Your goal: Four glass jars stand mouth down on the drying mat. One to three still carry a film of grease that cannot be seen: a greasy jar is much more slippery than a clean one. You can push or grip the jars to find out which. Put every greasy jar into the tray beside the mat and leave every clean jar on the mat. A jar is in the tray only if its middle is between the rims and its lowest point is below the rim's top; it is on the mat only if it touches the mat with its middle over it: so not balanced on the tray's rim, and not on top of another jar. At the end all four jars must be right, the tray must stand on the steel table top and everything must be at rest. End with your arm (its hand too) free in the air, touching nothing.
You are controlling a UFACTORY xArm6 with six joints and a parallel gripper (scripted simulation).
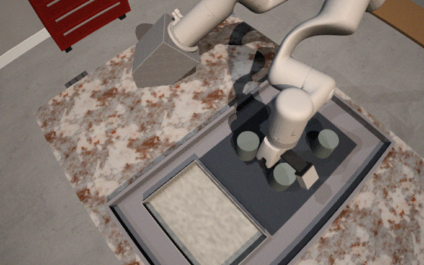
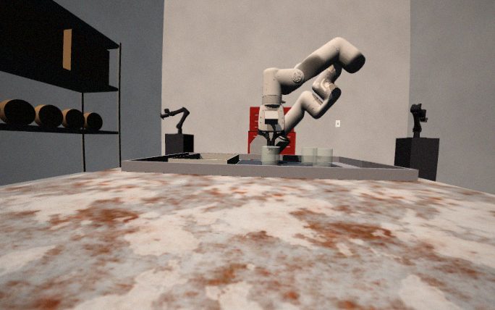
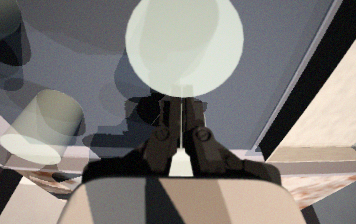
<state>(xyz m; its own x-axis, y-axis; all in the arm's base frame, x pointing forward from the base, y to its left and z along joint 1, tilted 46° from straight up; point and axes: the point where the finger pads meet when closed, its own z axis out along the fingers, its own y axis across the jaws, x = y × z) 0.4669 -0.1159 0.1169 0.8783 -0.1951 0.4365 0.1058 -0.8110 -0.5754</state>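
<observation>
Tray (image 1: 147,202) holds no jar; three jars (image 1: 284,176) visible on mat (image 1: 237,184)

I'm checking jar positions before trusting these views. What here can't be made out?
- Fourth jar: the top view shows only three jars; the arm's wrist likely covers the fourth.
- Contact: the wrist view shows the shut hand at the jar, but whether they touch is unclear.
- Tray inside: hidden in the exterior view by its rim.

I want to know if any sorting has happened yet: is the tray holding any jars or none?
None. From the top, the tray shows only its mottled floor; three jars show on the dark mat, one by the shut gripper.
</observation>
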